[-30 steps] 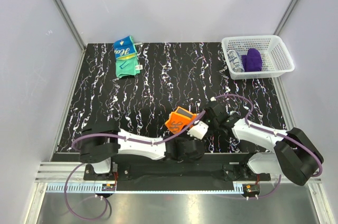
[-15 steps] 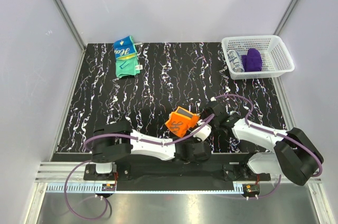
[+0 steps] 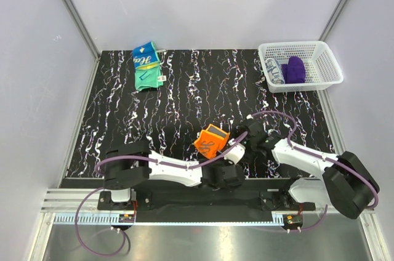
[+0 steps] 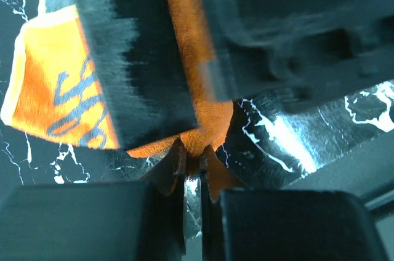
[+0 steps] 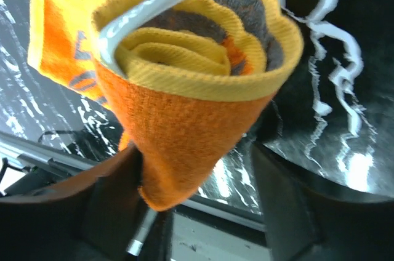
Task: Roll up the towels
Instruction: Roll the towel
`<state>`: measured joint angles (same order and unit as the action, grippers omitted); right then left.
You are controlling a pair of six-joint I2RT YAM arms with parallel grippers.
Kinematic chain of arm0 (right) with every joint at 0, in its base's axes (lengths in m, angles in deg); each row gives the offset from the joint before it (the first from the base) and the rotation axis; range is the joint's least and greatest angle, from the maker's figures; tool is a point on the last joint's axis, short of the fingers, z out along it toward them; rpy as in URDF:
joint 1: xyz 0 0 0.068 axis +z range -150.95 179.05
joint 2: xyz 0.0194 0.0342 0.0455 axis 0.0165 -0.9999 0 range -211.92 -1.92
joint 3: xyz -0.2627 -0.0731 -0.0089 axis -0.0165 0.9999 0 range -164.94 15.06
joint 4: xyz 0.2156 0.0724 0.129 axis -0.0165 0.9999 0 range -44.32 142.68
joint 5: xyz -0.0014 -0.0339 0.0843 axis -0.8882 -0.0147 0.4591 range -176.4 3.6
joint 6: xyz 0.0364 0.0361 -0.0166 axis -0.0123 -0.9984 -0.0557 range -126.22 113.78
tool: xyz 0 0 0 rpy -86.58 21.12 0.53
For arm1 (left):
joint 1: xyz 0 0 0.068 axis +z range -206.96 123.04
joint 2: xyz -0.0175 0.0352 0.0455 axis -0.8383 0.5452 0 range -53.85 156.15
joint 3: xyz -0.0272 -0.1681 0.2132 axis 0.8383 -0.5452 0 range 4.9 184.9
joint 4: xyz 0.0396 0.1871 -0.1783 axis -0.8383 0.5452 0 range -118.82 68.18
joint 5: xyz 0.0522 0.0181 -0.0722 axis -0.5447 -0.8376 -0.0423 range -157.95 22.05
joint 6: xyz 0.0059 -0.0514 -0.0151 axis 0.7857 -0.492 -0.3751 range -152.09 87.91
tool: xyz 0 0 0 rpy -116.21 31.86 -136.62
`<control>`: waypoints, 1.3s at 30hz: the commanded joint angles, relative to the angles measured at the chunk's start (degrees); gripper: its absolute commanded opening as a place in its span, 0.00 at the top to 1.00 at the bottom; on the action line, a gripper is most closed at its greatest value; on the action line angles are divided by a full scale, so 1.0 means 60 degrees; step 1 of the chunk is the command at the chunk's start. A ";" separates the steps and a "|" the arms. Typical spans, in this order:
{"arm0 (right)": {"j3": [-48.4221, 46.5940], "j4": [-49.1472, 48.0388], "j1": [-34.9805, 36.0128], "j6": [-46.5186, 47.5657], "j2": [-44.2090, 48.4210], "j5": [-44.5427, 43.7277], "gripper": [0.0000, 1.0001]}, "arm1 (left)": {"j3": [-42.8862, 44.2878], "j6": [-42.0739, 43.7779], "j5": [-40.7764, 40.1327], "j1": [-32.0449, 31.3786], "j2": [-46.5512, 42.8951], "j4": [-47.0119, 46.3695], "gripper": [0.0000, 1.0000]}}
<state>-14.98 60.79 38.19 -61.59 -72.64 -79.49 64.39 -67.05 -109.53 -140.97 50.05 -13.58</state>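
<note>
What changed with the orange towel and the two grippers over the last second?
The left gripper closed, pinching an edge of the rolled orange towel, and its arm shifted right. The right gripper opened around the roll, letting go. The towel itself barely moved. The teal towel and the white basket stayed put.
</note>
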 commanded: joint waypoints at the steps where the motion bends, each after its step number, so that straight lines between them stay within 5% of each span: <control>1: -0.0500 0.1154 0.0113 0.0103 0.0448 -0.0637 0.18 | -0.0318 0.0012 0.0747 0.0129 -0.0763 -0.0622 1.00; 7: -0.0721 0.2489 0.0113 -0.0511 0.1910 -0.2541 0.11 | -0.1022 -0.0223 0.1817 0.0568 -0.1568 -0.1134 1.00; 16: -0.0808 0.2755 0.0113 -0.0307 0.4358 -0.3511 0.08 | -0.1812 -0.0955 0.3662 0.1403 -0.2052 -0.2188 1.00; 30: 0.0671 0.0954 0.0113 -0.0512 0.5136 -0.1843 0.10 | -0.3951 -0.2463 0.8246 0.3614 -0.3459 -0.5952 1.00; 39: 0.1271 -0.0363 0.0099 -0.0541 0.4712 -0.0936 0.12 | -0.4128 -0.3224 0.9375 0.4245 -0.2595 -0.7007 1.00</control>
<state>-8.62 64.64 38.45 -64.02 -43.33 -88.27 40.30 -83.16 -59.09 -116.60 32.74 -47.72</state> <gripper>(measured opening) 0.887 0.071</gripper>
